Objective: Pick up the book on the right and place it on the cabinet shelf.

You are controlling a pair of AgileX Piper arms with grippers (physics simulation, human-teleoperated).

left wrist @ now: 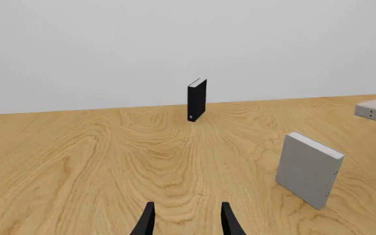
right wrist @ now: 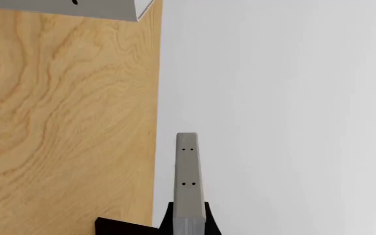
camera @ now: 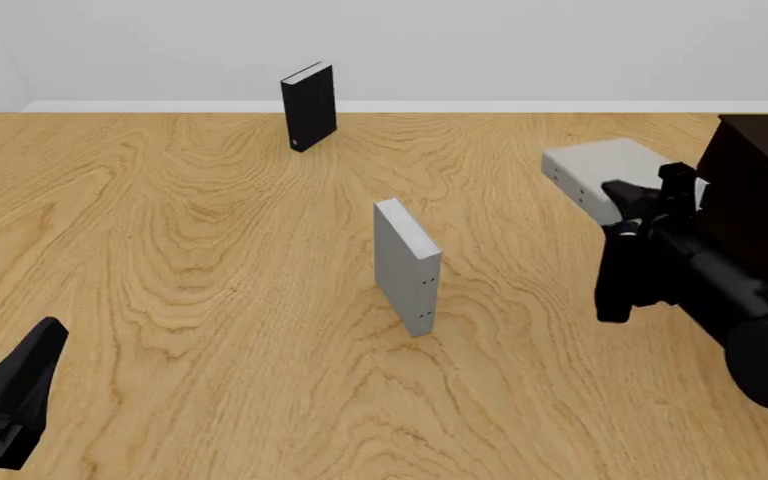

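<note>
1. Worktop [camera: 197, 300]: light wood with bold grain, running back to a plain white wall [camera: 491, 45].

2. Cabinet shelf [camera: 764, 190]: very dark brown, standing at the worktop's right edge and partly cut off by the front view. Only its flat near boards showed.

3. Right arm [camera: 731, 300]: black, reaching forward along the right edge in front of the cabinet shelf.

4. The book [camera: 595, 160]: thick, light grey hardcover, broad cover upward, near the right edge and just beside the cabinet shelf. The right gripper [camera: 640, 205] had its fingers clamped on the book's near end. In the right wrist view the book's narrow side ran straight out from between the fingers, carried two pairs of small dark dots, and had only the white wall behind it. Whether it was clear of the worktop could not be told for certain from the front view.

5. Second grey book [camera: 404, 265]: upright on its lower edge near the middle of the worktop, well apart from both grippers.

6. Black book [camera: 308, 105]: upright near the far edge, left of centre.

7. Left gripper [left wrist: 186, 220]: at the near left corner, fingers spread apart, grasping nothing, with bare worktop between them.
</note>
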